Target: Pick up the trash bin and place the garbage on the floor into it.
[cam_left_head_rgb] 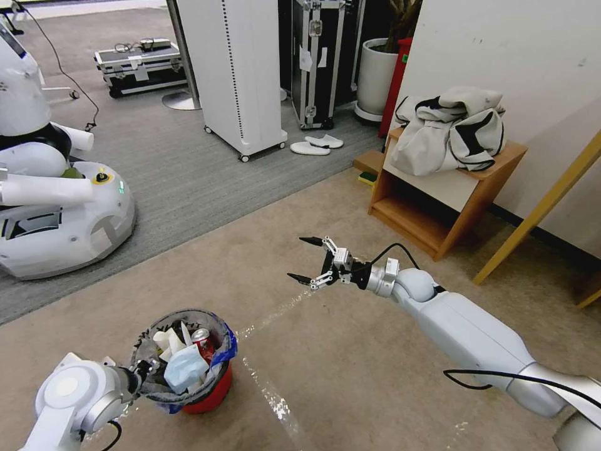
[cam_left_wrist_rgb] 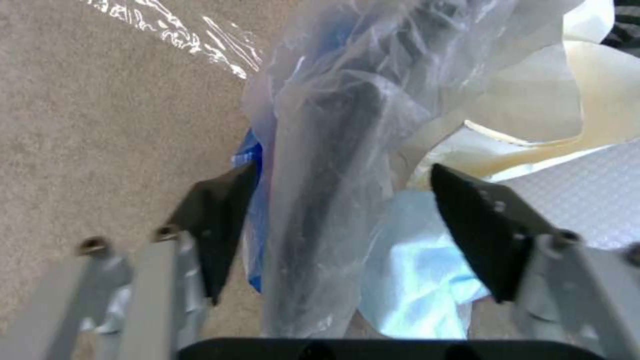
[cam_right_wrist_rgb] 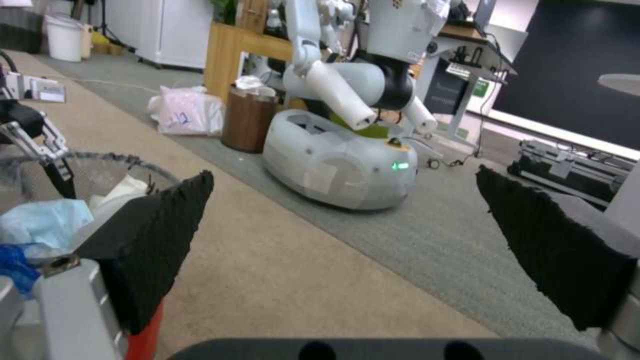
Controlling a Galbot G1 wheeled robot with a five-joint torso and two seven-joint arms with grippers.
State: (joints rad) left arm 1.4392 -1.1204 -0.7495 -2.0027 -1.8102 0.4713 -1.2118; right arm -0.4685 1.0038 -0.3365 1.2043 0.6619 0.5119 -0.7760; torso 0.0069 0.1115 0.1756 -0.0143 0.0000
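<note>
Down on the beige carpet stands the trash bin (cam_left_head_rgb: 210, 391), a small red bucket lined with clear, blue-edged plastic, holding crumpled white papers (cam_left_head_rgb: 168, 343), a red soda can (cam_left_head_rgb: 201, 338) and a light-blue cloth (cam_left_head_rgb: 184, 368). Left hand (cam_left_wrist_rgb: 340, 227) straddles its near rim, fingers spread. Right hand (cam_left_head_rgb: 308, 260) hovers beyond the bin, released and empty.

The trash bin (cam_left_head_rgb: 210, 391) wall is mostly hidden by its liner.
</note>
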